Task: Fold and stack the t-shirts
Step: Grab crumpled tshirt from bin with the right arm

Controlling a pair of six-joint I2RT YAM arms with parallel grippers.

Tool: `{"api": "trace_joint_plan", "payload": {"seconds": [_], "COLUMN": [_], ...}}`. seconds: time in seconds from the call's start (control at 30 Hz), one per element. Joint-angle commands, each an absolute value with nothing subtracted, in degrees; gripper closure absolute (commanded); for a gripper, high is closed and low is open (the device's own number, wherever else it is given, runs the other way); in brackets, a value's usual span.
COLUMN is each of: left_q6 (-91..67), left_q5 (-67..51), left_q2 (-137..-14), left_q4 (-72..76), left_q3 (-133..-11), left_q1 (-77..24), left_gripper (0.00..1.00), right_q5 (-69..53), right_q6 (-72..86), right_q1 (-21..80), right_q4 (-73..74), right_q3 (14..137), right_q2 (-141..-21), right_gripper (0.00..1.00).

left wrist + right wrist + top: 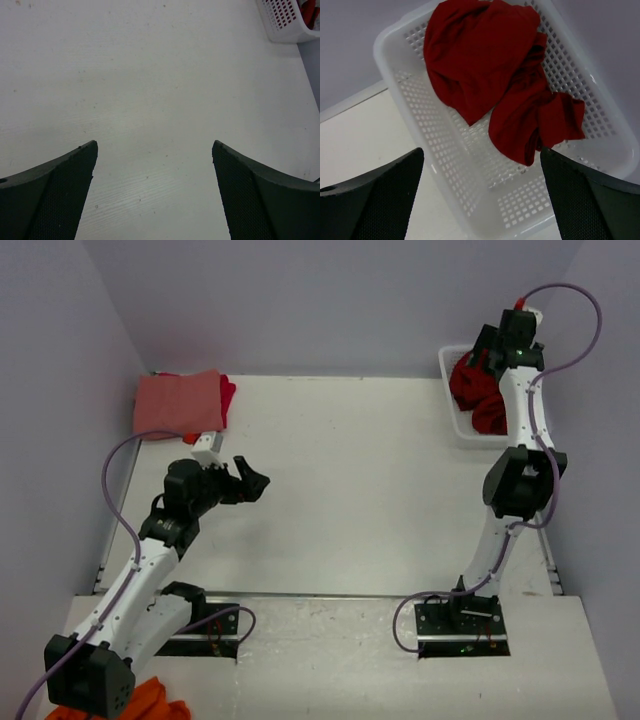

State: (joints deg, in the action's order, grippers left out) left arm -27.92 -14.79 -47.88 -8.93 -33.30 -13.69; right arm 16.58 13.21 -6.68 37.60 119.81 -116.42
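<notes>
Left fingers (pixel 55 195): spread wide, holding nothing, over a bare stretch of the white table (pixel 380 500), left of centre.

Right fingers (pixel 370 195): spread wide, holding nothing, above the basket (pixel 420 100), clear of the cloth inside.

Dark red t-shirt (pixel 480 65): crumpled in the basket, one end trailing toward the near wall.

Basket: white plastic with perforated walls and floor, at the far right corner of the table.

Salmon-pink t-shirt (pixel 180 403): folded flat at the far left corner of the table, well apart from the basket.

Brighter red t-shirt (pixel 228 395): shows along the salmon-pink one's right edge, touching it. How far it runs underneath cannot be told.

Orange cloth (pixel 150 702): bunched at the near left, beside the left arm's base.
</notes>
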Motion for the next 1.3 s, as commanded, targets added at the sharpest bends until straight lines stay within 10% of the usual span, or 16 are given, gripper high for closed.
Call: {"api": "trace_joint_plan", "payload": {"seconds": [0.0,1.0,1.1,1.27], "left_q6": [-29.2,-27.6,-27.9,-27.7], "left_q5": [-16.3,-15.9,-15.7,-15.6], "left_q2": [-46.1,-48.9,-50.3,-51.5], "left_q4": [-6.0,-12.7,-12.6,-11.9], "left_q3": [-33.2,-38.1,-38.3,-38.2], "left_q1": [-14.2,-15.4,-15.4,-15.5], "left_gripper": [0.04,0.05,0.05,0.05], "right_q5": [13.0,12.8,13.2,12.7], "right_q6": [14.2,8.5,8.9,9.2], "right_q1": [-11.8,-19.8,-19.8,-19.8], "right_q4": [46.1,49.0,49.4,49.1], "right_q3": [133.2,137.4,139.6,141.7], "right_q2": [-124.1,-143.4,-144.7,-145.6], "right_gripper": [0.01,0.16,0.26,0.93]}}
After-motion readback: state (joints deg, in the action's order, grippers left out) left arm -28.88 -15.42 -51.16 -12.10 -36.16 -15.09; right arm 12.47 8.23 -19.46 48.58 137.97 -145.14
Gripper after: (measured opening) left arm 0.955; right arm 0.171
